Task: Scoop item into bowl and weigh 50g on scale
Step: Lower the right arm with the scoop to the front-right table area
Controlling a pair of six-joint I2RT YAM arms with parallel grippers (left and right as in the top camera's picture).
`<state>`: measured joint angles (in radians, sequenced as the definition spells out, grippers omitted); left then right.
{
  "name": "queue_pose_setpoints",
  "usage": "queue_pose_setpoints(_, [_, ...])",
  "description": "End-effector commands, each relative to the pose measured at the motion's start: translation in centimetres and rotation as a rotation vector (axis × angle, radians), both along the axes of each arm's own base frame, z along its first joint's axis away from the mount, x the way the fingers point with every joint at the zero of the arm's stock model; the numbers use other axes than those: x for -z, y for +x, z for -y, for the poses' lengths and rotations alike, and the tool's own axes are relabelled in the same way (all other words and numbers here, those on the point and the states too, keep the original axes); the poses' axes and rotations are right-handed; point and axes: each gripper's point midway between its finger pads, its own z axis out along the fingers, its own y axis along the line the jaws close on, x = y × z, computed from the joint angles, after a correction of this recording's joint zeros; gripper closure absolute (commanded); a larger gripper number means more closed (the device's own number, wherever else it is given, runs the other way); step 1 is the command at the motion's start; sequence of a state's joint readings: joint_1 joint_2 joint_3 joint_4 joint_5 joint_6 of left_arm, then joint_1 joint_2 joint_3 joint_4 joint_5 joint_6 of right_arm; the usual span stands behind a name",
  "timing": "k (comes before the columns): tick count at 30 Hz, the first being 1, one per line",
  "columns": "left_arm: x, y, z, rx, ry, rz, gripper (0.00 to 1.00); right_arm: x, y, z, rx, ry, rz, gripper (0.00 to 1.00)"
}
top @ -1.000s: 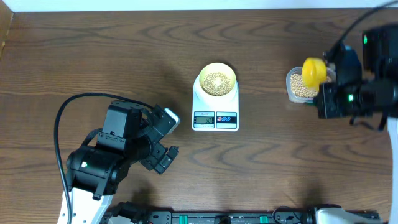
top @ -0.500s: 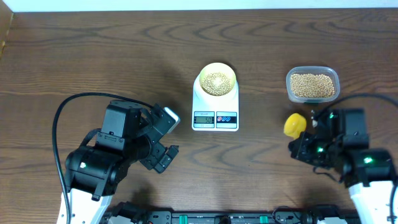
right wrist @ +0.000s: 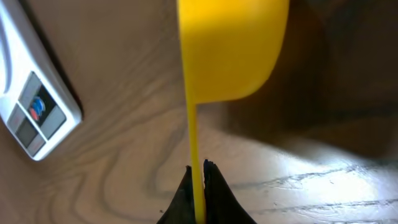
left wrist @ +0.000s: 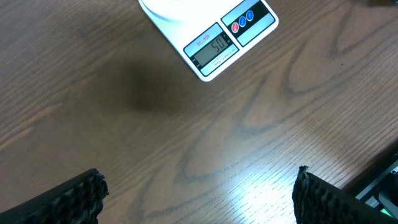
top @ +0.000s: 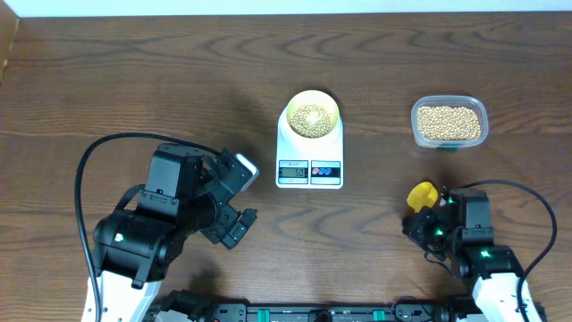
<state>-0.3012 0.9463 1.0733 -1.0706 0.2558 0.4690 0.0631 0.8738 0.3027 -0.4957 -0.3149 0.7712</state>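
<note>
The beans (top: pixel 310 116) lie heaped in the pale bowl (top: pixel 332 105), which sits on the platform end of the scale (top: pixel 309 172), toward 12 o'clock. This leaves the display (left wrist: pixel 211 48) and buttons uncovered at 6 o'clock. The display appears to show the target weight, so the weighing looks finished.

At about 3 o'clock from the scale, well apart from it, the clear tub (top: pixel 483 112) holds the spare beans. At about 4 o'clock is the yellow scoop (top: pixel 422 195), low over the table (top: pixel 134 80). The right gripper (right wrist: pixel 198 180) has its jaws clamped on the scoop's thin handle, probably to set it down on the table. No beans can be made out in the scoop.

At about 8 o'clock the left gripper (left wrist: pixel 198 198) waits with jaws wide apart and empty, facing the display.
</note>
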Motion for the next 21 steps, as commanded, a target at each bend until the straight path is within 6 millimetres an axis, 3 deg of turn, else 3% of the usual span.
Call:
queue_pose_setpoints(1, [-0.51, 0.23, -0.17, -0.004, 0.004, 0.016, 0.02, 0.86, -0.63, 0.14, 0.024, 0.003, -0.025, 0.99])
queue_pose_setpoints(2, [-0.51, 0.23, -0.17, -0.004, 0.004, 0.016, 0.02, 0.87, -0.65, 0.12, 0.023, 0.004, -0.026, 0.99])
queue_pose_setpoints(7, [-0.51, 0.23, -0.17, -0.004, 0.004, 0.016, 0.02, 0.86, -0.64, 0.12, 0.023, 0.004, -0.025, 0.71])
queue_pose_setpoints(11, [-0.5, 0.23, -0.17, -0.004, 0.004, 0.016, 0.02, 0.88, -0.63, 0.18, 0.024, 0.001, -0.025, 0.66])
queue_pose_setpoints(13, [-0.51, 0.23, -0.17, -0.004, 0.004, 0.016, 0.02, 0.88, -0.63, 0.18, 0.025, 0.0, -0.025, 0.57])
queue_pose_setpoints(14, [-0.51, 0.23, -0.17, -0.004, 0.004, 0.016, 0.02, 0.92, -0.62, 0.3, 0.028, -0.006, -0.025, 0.41])
queue_pose_setpoints(16, [-0.51, 0.23, -0.17, -0.004, 0.004, 0.016, 0.02, 1.03, -0.62, 0.6, 0.036, -0.022, -0.027, 0.21])
queue_pose_setpoints(17, [-0.51, 0.23, -0.17, -0.004, 0.004, 0.016, 0.02, 1.09, -0.6, 0.81, 0.043, -0.033, -0.027, 0.01])
queue_pose_setpoints(21, [-0.5, 0.23, -0.17, -0.004, 0.004, 0.016, 0.02, 1.11, -0.62, 0.82, 0.042, -0.033, -0.028, 0.01])
